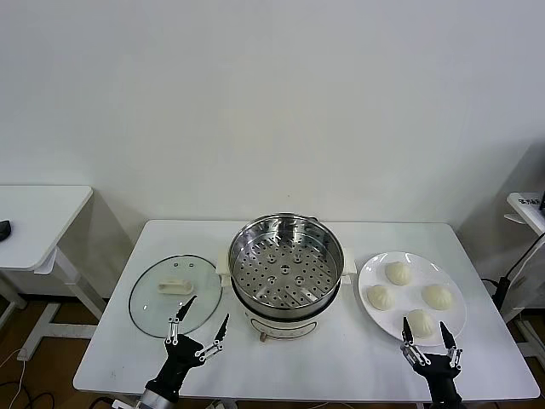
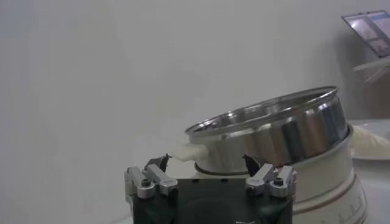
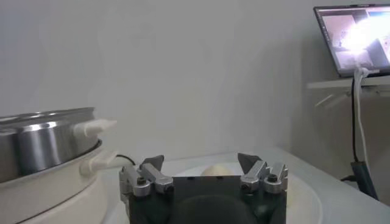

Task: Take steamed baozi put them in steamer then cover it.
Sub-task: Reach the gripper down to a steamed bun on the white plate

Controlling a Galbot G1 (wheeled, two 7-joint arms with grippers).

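Several cream-white baozi lie on a white plate at the table's right. The shiny steel steamer with its perforated tray stands uncovered at the table's middle; it also shows in the left wrist view and the right wrist view. The glass cover with its cream handle lies flat on the table to the steamer's left. My left gripper is open and empty at the table's front, near the cover's front edge. My right gripper is open and empty just in front of the nearest baozi, seen in the right wrist view.
A second white table stands to the left. A laptop sits on a shelf at the right. The white table's front edge is close under both grippers.
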